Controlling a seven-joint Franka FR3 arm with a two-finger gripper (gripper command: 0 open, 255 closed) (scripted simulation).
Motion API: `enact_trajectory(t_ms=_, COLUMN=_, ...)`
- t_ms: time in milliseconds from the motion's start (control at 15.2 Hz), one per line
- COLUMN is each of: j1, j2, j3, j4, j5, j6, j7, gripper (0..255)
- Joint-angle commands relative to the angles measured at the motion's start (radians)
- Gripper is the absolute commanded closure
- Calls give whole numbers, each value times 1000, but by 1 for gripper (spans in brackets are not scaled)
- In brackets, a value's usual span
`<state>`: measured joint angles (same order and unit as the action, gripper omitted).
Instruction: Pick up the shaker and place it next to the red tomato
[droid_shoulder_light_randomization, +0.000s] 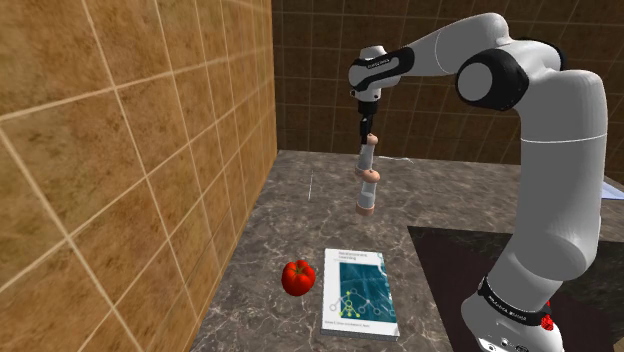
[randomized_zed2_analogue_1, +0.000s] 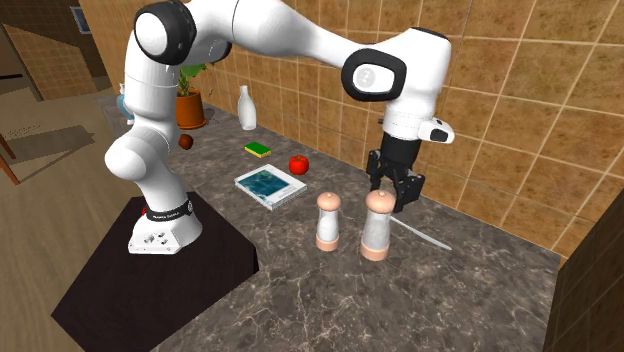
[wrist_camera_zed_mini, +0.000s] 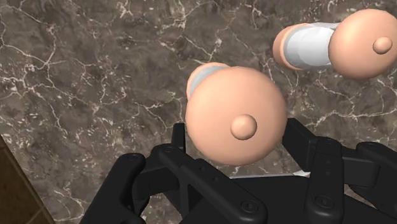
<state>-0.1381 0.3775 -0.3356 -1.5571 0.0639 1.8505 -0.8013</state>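
Gripper (randomized_zed2_analogue_1: 393, 192) is hovering over the shaker (randomized_zed2_analogue_1: 377, 228), fingers spread wide either side of its cap.
Touch unclear. In the second exterior view, a second shaker (randomized_zed2_analogue_1: 327, 222) is standing at its 9 o'clock; the tomato (randomized_zed2_analogue_1: 298, 164) is lying at 10, between wall (randomized_zed2_analogue_1: 330, 100) and book (randomized_zed2_analogue_1: 270, 185), bare counter (randomized_zed2_analogue_1: 330, 300) around.

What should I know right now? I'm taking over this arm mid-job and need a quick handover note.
Gripper: open, one finger on either side of the shaker cap, not gripping yet.
Things: the shaker stands on the counter beside a second shaker. The tomato lies between the book and the tiled wall.
Done: approach only.
Left: close, lift, carry, and set the shaker down next to the tomato.
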Motion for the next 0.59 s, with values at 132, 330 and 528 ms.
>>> enact_trajectory(t_ms=132, j1=-1, j2=-8, j3=-2, j4=41, j5=-3, j6=-48, j7=0, gripper=255)
enact_trajectory(t_ms=330, j1=-2, j2=-12, j3=-3, j4=76, j5=-4, j6=-87, j7=0, gripper=255)
enact_trajectory(t_ms=528, j1=-4, j2=-13, j3=-4, j4=114, j5=-5, j6=-126, j7=-1, gripper=255)
